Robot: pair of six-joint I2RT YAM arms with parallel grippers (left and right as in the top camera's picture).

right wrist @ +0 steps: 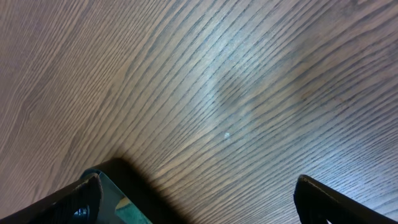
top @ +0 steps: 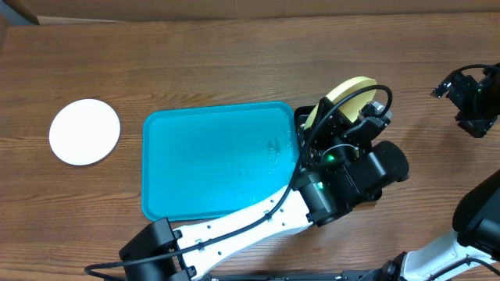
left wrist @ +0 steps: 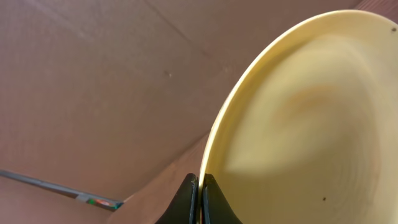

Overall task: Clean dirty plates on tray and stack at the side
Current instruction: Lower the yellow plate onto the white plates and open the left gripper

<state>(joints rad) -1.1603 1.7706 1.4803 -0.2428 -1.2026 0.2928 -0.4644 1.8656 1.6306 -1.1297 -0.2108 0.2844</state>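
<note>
My left gripper (left wrist: 200,186) is shut on the rim of a pale yellow plate (left wrist: 311,124), which is held up on edge, with a tiny dark speck on its face. From overhead this plate (top: 344,92) stands tilted just right of the turquoise tray (top: 219,160), with the left gripper (top: 349,117) under it. The tray holds no plates. One white plate (top: 84,131) lies flat on the table left of the tray. My right gripper (top: 469,97) is at the far right, apart from everything. In the right wrist view, the right gripper (right wrist: 199,199) is open over bare wood.
The wooden table (top: 234,62) runs all around the tray. My left arm (top: 258,218) crosses the front of the table, passing the tray's front right corner. A turquoise corner (right wrist: 121,208) shows beside my right gripper's left finger.
</note>
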